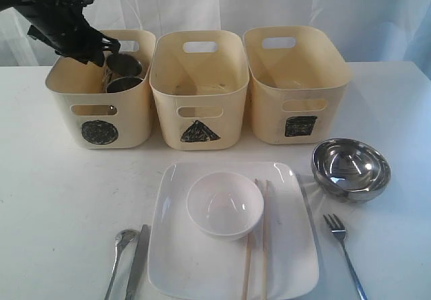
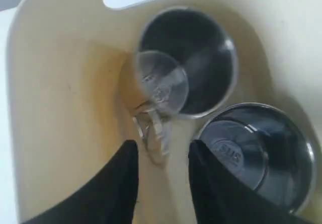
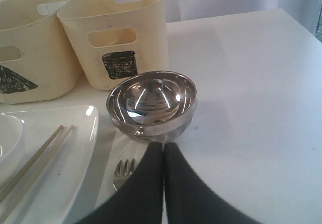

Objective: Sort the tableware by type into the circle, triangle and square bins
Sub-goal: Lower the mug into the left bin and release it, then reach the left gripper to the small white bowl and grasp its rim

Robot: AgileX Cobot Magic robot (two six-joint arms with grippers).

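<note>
My right fingers (image 3: pixel 146 183) pressed together, empty, well short of steel bowl (image 3: pixel 152 103). Bowl likely light, rigid, slick; pinch rim, not curved wall. My left fingers (image 2: pixel 123 183) parted, empty.

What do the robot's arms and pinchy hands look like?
The left arm is black and chunky, made of boxy, angular parts. The left gripper has two smooth matte black jaws with rounded tips. The right gripper looks the same. No markings show.
</note>
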